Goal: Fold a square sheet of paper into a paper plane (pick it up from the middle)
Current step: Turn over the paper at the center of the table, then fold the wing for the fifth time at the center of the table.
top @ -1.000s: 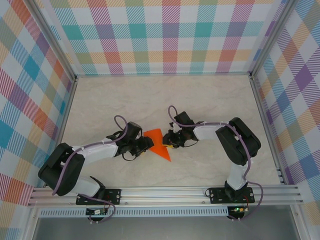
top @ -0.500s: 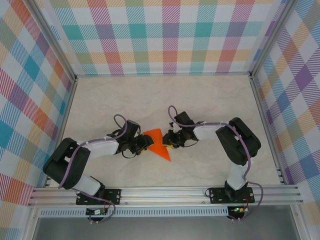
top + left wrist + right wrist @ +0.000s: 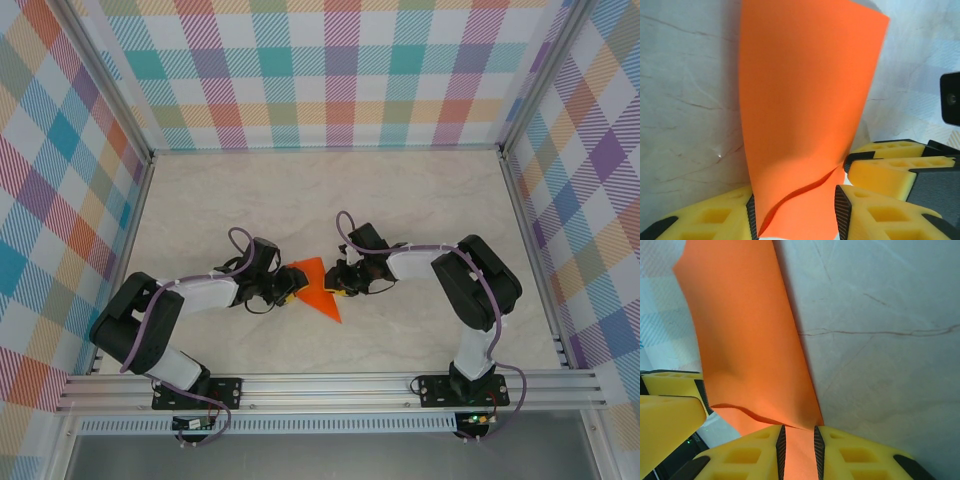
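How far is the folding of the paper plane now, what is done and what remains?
Done: the paper plane is already a narrow pointed dart. At hand: the right gripper's parted fingers flank one edge; the left gripper flanks the other, grip unclear. Left: probably final creasing and releasing it on the table.

The paper plane (image 3: 316, 290) was near the middle of the table (image 3: 300, 200), its tip pointing toward the near edge. The left gripper (image 3: 285, 290) sat just left of the plane, whose left part reached between the gripper's parted fingers (image 3: 875, 210). The right gripper (image 3: 338, 283) sat just right of the plane, its fingers (image 3: 740, 455) parted around that side. Both arm bases stood in front of the plane, well apart from it.
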